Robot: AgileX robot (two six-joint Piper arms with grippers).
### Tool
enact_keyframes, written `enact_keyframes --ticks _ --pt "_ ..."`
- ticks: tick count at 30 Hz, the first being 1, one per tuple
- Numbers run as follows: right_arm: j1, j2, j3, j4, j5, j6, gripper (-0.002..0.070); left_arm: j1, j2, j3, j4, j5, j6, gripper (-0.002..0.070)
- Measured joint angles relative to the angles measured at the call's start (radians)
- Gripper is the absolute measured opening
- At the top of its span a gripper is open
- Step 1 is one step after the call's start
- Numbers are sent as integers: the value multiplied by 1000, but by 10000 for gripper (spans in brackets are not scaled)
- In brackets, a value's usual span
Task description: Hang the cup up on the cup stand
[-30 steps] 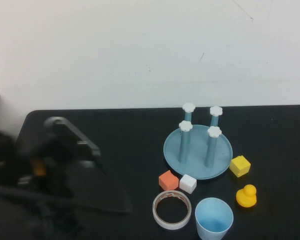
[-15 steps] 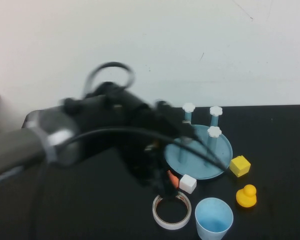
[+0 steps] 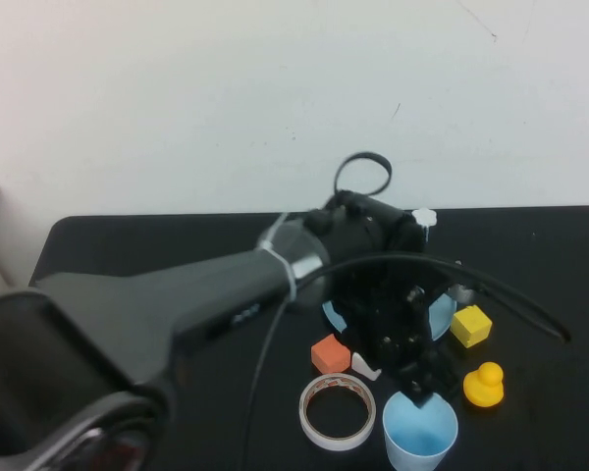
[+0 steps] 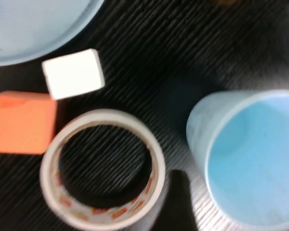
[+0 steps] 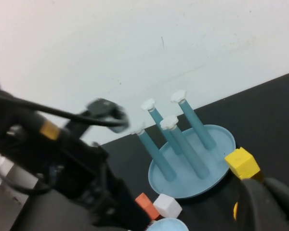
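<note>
The light-blue cup stands upright, mouth up, at the table's front edge. My left arm reaches across from the lower left, and my left gripper hangs open just above the cup's far rim. In the left wrist view the cup is close, with one dark finger beside its wall, apart from it. The arm hides most of the cup stand; one white cap shows. In the right wrist view the stand shows whole, and my right gripper is shut and empty.
A white tape ring lies just left of the cup. An orange cube and a white cube sit between the ring and the stand. A yellow cube and a yellow duck are on the right.
My left arm has swung from the table's lower left across to the right. Its gripper now hangs over the cup, and the arm covers most of the stand.
</note>
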Motion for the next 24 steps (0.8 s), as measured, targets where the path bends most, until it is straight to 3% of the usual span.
enact_keyframes --ticks 4,10,13,17,20,24 --pt "0 0 0 0 4 -21 -1 0 77 -39 -15 -4 -38 534" --pt "0 0 0 0 10 -45 -1 0 166 -48 -15 -35 -44 489" --pt "0 0 0 0 13 -50 -1 0 201 -48 -15 -42 -44 384" --pt "0 0 0 0 15 -52 -1 0 212 -48 8 -41 -42 122" --pt "0 0 0 0 15 -52 -1 0 210 -48 16 -39 -35 42" --pt "0 0 0 0 18 -59 -1 0 178 -48 21 -37 -10 15"
